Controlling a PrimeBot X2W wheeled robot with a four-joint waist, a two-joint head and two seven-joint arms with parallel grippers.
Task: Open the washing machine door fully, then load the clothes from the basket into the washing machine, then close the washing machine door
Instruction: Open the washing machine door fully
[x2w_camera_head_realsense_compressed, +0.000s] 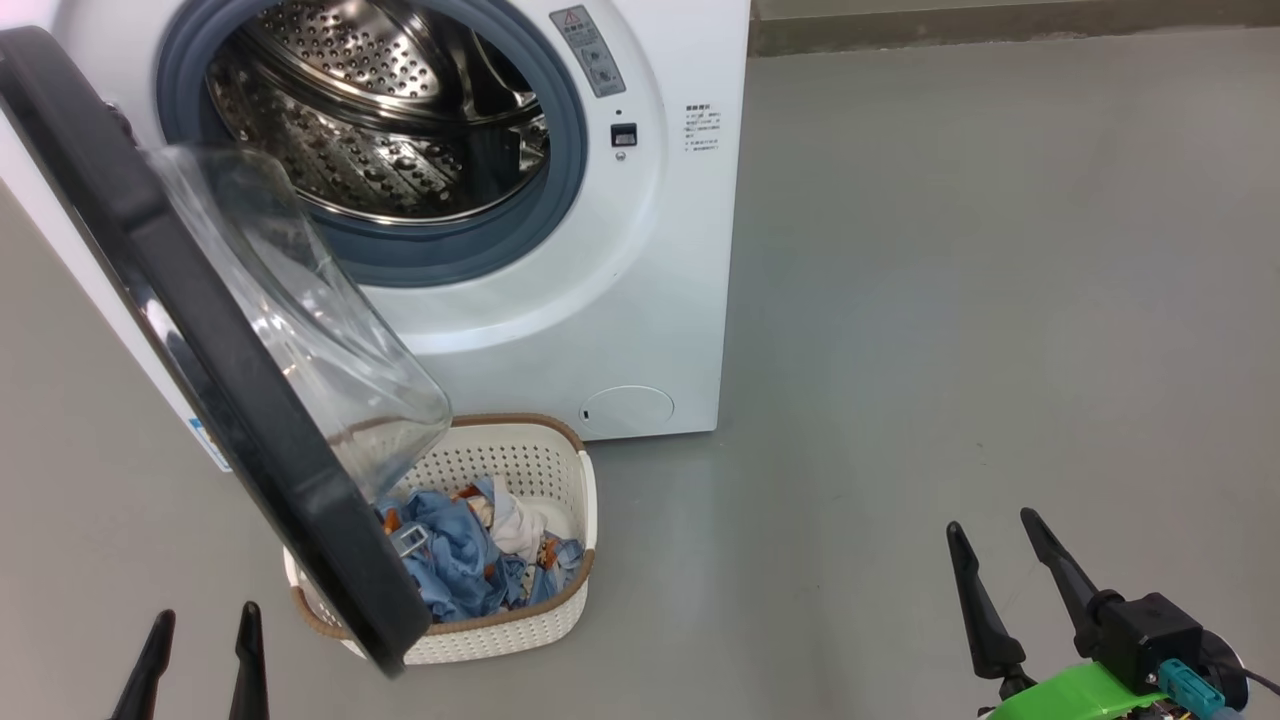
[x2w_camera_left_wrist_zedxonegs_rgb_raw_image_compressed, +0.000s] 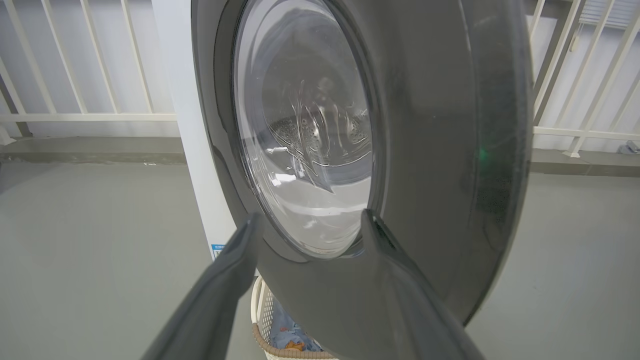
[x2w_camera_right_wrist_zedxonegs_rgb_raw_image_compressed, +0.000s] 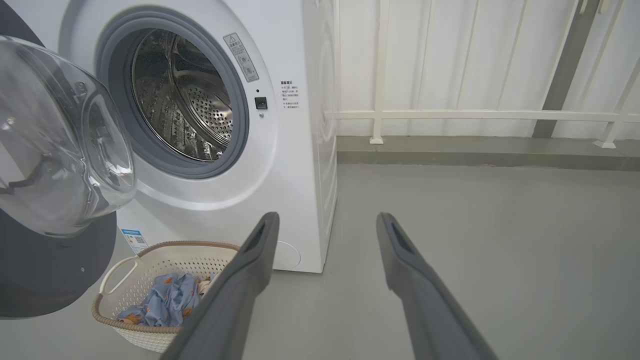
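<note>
The left pincer (x2w_camera_head_realsense_compressed: 200, 665) sits at lower left of the head view, fingers parted and pointing up. The right pincer (x2w_camera_head_realsense_compressed: 995, 560) sits at lower right, fingers also parted and leaning slightly left, above a green wrist mount (x2w_camera_head_realsense_compressed: 1090, 692).

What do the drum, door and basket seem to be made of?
Drum: shiny perforated metal, probably steel, judging by its bright reflections. Door: glossy black rim, likely plastic, around a clear bulging window, glass or clear plastic. Basket: matte cream plastic with moulded holes; brown woven-look rim.
</note>
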